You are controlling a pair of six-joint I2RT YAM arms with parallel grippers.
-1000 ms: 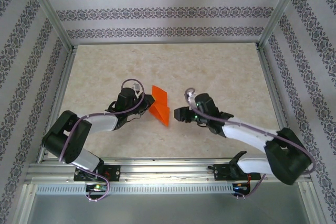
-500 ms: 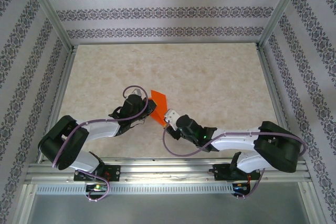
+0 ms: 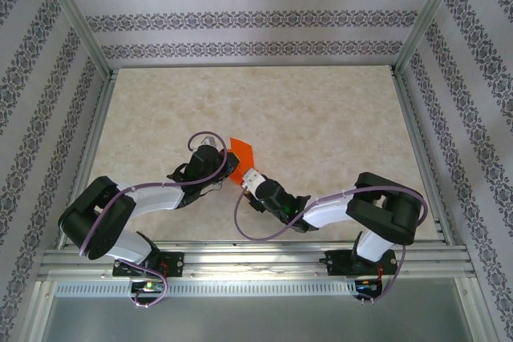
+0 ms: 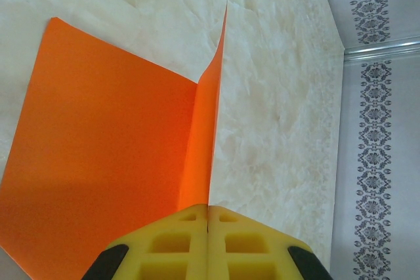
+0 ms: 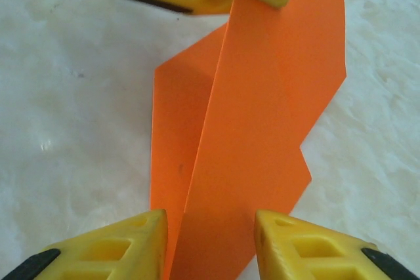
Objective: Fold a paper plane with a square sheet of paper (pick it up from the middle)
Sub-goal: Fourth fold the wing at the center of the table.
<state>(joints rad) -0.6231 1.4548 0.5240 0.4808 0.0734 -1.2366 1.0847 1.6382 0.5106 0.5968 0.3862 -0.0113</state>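
One edge of the square sheet of paper (image 4: 111, 142), half-folded on the table (image 4: 275, 96), is clamped in the left end effector (image 4: 209, 227); right end effector (image 5: 210, 240) sits apart, straddling the fold. I'd close slow, square on the crease

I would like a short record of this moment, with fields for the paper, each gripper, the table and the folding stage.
paper: orange sheet, creased once, one flap standing up from the crease
left gripper: shut on the orange sheet at the crease
right gripper: open, one finger on each side of the sheet's end opposite the left gripper
table: pale, marbled surface
folding stage: one fold, no plane shape yet
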